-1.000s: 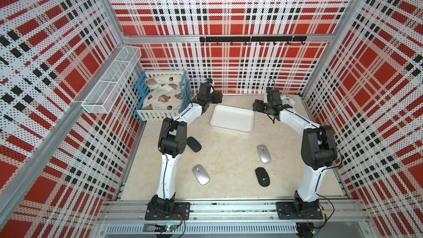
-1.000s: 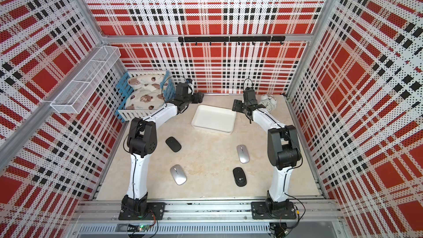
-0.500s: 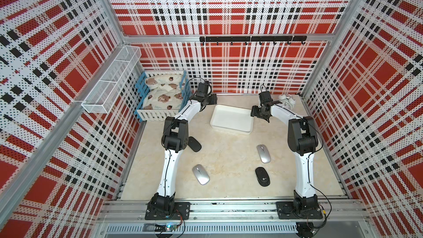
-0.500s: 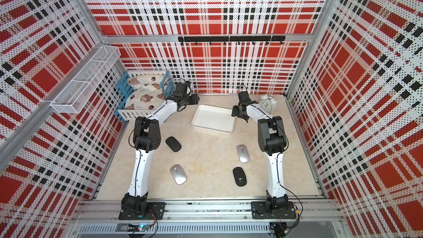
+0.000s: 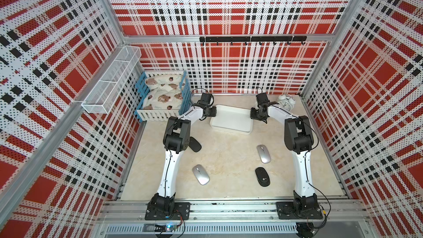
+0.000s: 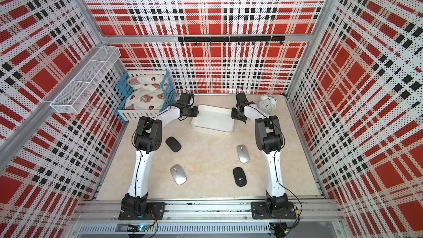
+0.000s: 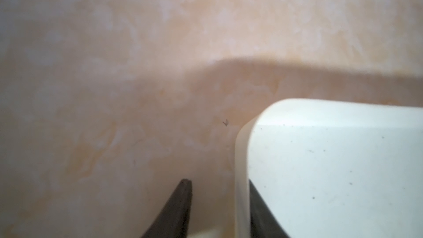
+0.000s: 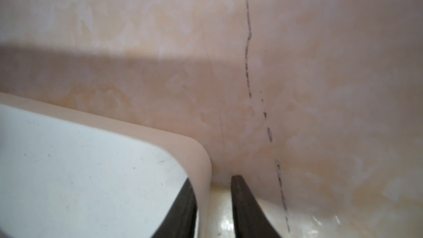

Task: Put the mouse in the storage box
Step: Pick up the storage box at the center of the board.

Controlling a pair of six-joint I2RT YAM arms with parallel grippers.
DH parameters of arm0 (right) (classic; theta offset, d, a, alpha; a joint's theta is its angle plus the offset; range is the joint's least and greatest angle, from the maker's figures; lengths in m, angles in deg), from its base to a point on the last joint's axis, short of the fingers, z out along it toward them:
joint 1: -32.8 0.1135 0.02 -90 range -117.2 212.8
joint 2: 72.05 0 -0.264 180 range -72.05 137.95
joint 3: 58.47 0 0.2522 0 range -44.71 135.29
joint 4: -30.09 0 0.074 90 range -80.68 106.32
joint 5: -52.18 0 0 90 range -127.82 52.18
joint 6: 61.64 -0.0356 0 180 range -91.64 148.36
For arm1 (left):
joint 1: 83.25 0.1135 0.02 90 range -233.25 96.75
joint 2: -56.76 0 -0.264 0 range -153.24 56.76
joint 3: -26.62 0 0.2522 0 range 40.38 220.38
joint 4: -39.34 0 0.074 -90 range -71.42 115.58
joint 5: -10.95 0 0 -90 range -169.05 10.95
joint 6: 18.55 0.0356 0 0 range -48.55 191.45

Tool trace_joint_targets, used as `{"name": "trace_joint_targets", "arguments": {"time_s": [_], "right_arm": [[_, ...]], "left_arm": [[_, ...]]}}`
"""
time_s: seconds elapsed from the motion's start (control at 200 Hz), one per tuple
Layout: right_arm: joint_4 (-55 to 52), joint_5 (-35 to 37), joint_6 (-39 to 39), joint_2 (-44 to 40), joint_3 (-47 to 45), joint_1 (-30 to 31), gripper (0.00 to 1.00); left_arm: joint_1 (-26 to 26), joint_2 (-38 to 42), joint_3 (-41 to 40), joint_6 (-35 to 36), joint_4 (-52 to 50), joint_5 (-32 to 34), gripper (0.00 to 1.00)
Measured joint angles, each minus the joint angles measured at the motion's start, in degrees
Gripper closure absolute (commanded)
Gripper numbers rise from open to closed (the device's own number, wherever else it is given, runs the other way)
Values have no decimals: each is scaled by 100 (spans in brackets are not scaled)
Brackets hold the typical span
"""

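Note:
The storage box (image 5: 231,120) (image 6: 212,119), a shallow white tray, lies empty at the back middle of the table. My left gripper (image 5: 214,111) (image 7: 218,180) straddles the rim of its left end. One finger (image 7: 258,211) is inside against the rim and the other finger (image 7: 180,202) stands outside with a clear gap. My right gripper (image 5: 253,114) (image 8: 212,177) straddles the right end the same way, with a narrower gap outside the rim (image 8: 201,156). Several mice lie in front on the table: black (image 5: 194,144), silver (image 5: 200,174), silver (image 5: 263,154), black (image 5: 262,176).
A white alarm clock (image 5: 286,103) stands to the right of the right gripper. A blue-and-white crate (image 5: 163,97) with cushions sits at the back left, close to the left arm. A wire basket (image 5: 112,81) hangs on the left wall and a hook rail (image 5: 251,39) on the back wall.
Both grippers have come down onto the two short ends of the storage box, and their jaws have narrowed around its rim. The mice have not moved.

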Motion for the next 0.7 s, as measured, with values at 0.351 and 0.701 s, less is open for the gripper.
{"name": "trace_joint_targets", "arguments": {"time_s": [0.351,0.701], "right_arm": [[-116,39,48,-79,-90,166,100],[-234,-61,468,-1272,-1246,391,100]], "left_arm": [[-127,339,-496,-286,33,190,100],[-308,2321,-2953,-984,476,619,100]]}}
